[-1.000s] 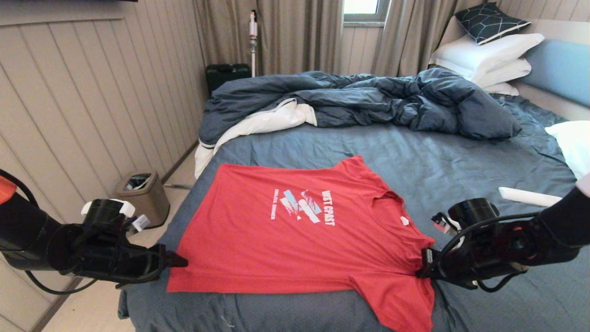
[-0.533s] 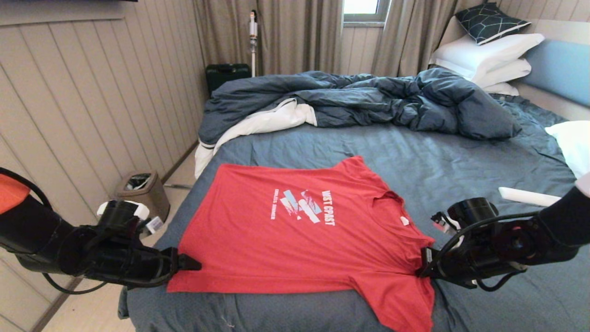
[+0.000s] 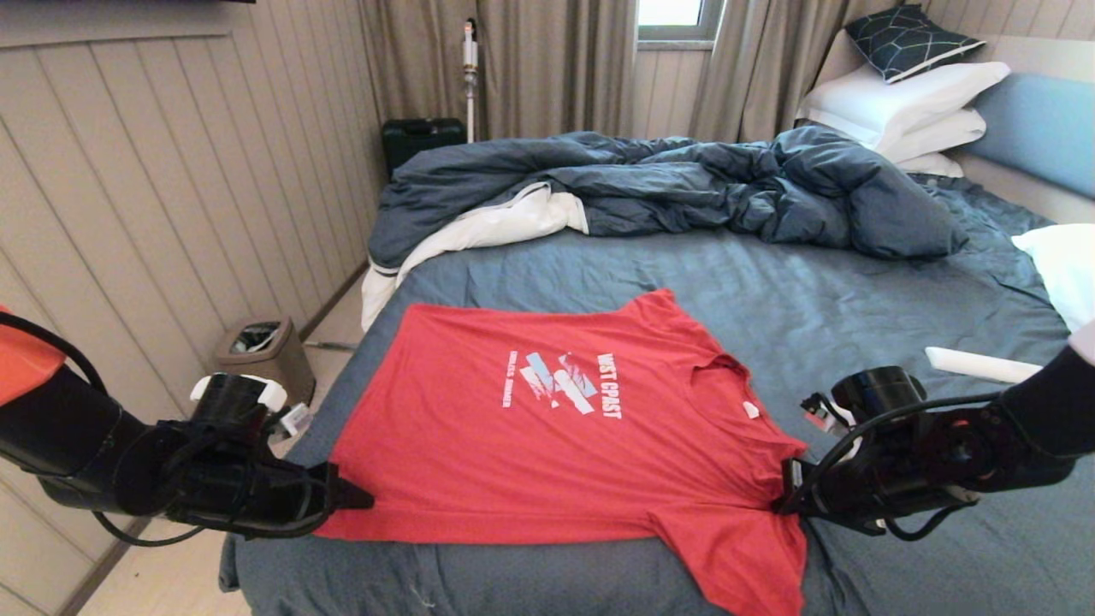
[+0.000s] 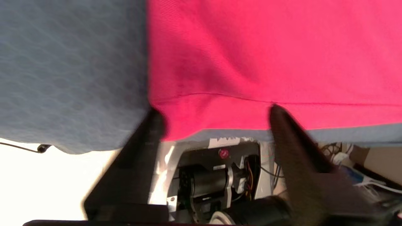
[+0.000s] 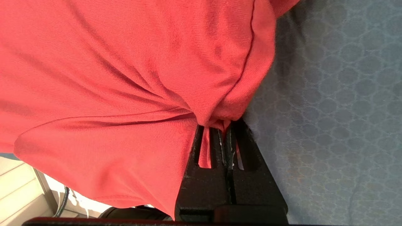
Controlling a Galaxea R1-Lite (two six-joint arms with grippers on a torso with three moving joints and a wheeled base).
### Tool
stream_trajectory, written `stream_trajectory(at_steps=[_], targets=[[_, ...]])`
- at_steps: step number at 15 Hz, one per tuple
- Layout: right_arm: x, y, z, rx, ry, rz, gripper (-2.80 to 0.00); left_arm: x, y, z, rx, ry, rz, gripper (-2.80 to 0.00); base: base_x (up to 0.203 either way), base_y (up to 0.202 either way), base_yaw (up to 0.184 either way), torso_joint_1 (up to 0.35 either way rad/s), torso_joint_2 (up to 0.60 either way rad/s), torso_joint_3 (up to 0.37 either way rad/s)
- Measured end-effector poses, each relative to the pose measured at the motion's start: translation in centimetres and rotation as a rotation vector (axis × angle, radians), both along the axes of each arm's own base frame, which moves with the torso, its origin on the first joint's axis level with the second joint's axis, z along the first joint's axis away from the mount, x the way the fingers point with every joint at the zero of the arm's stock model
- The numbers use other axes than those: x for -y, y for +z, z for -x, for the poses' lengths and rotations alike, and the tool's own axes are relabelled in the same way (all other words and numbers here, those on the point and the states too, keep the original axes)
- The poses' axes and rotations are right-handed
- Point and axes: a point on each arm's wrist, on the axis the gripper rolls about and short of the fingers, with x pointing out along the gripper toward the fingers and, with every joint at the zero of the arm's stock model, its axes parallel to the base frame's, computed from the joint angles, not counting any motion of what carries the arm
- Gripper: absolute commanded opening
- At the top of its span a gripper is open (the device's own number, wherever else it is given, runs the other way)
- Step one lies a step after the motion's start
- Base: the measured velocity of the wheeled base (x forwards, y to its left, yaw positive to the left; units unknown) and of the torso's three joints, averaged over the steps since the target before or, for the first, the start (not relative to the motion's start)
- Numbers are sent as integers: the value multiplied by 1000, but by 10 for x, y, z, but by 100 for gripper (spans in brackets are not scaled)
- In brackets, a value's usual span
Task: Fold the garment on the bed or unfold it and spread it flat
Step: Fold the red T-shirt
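Red shirt flat on bed. Left hand spread apart at hem corner; right hand clamped on armpit fabric.

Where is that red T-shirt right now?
In the head view the red T-shirt lies spread on the near part of the bed, between the left end effector and right end effector.

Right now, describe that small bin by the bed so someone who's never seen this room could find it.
Start at the bed with the red T-shirt spread on it, then look to the floor along the panelled wall on the robot's left. The bin stands there: small, tan, square, with an open dark top, the only container beside the bed.
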Motion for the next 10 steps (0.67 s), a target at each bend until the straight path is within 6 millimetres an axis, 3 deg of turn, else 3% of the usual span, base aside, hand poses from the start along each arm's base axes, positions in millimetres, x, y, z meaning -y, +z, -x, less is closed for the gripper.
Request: stream_trajectory(at_steps=[5,10], targets=[[0,1,2,0,0,0,-280,0,-2,3,-9,3,-6,-280,0,0,0,0,0,0],[0,3,23,-20,-1,0,-280,1,8,32,-12,-25,-13,-280,0,0,0,0,0,0]])
